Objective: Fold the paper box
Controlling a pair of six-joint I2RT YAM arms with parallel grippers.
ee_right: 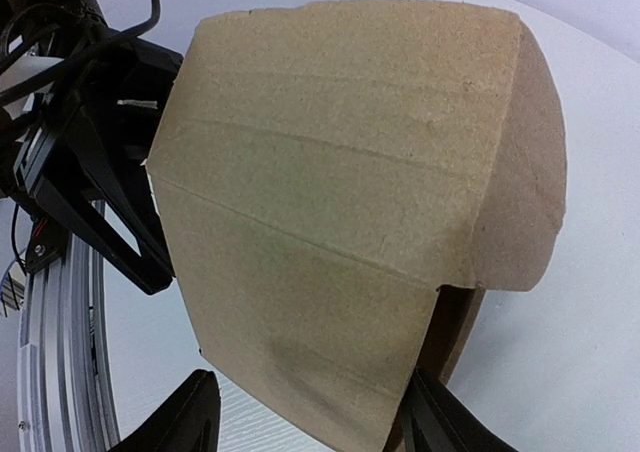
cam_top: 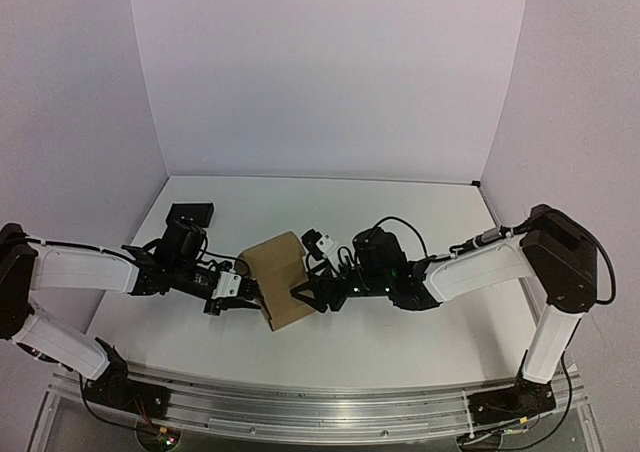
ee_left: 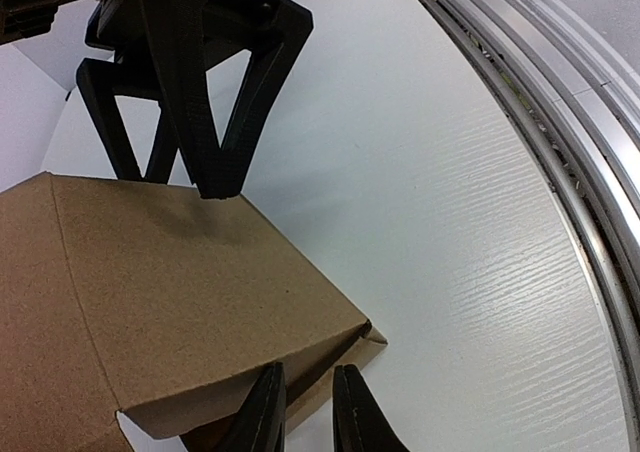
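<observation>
The white table (cam_top: 400, 342) carries everything. The left arm (cam_top: 80, 269) and right arm (cam_top: 480, 267) both reach in toward its middle, and they meet at the paper box (cam_top: 278, 277). The box sits just left of the table's middle, nearer the near edge than the far one. It is partly folded up into a blocky shape, with creased panels and one rounded flap hanging loose on its side.

The right end effector (ee_right: 310, 392) has its jaws spread wide, one finger on each side of the box's lower part. I cannot tell whether they press it. The left end effector (ee_left: 308, 382) has its jaws nearly together, at a low cardboard edge. A small black block (cam_top: 190, 214) lies near the far left corner.
</observation>
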